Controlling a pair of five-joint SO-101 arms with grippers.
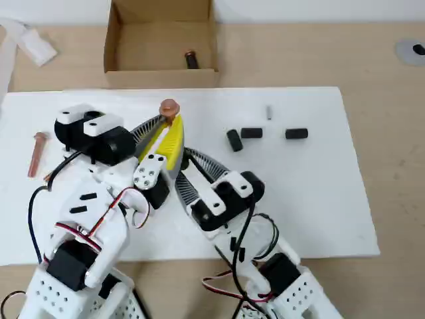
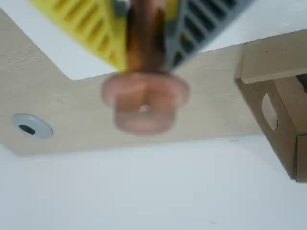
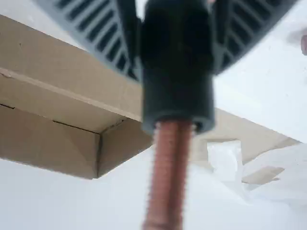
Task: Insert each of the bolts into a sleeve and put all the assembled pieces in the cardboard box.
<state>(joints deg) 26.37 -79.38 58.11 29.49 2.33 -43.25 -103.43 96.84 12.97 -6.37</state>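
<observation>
1. Left gripper [image 1: 167, 121]: one yellow finger and one grey, closed on the bolt [image 1: 169, 106]. It sits at the middle of the white mat [image 1: 319, 199], toward its 12 o'clock edge. The wide copper head stands clear beyond the fingertips, pointing to 12 o'clock.

2. Right gripper [image 3: 177, 72]: two grey ribbed fingers clamped on a black sleeve [image 3: 177, 91]. In the high view the arm lies at the left gripper's 5 o'clock, its tip tucked under the left arm.

3. Threaded shaft [image 3: 165, 182]: copper, sticking out of the sleeve's far end. I cannot tell whether it belongs to the bolt in item 1.

4. Cardboard box [image 1: 114, 46]: open-topped, on the table [image 1: 385, 133] just past the mat's 12 o'clock edge.

5. Assembled piece [image 1: 191, 60]: dark body with a copper end, inside the box near its 4 o'clock corner.

6. Loose bolt [image 1: 36, 153]: copper, lying flat at the mat's 9 o'clock edge, well apart from both grippers.

7. Loose sleeves [image 1: 251, 133]: three, black, lying on the mat at the left gripper's 3 o'clock. Two are almost touching and the third is a little farther toward 3 o'clock.

8. Grommet [image 1: 412, 50]: round and grey, set in the table at its 2 o'clock corner.
</observation>
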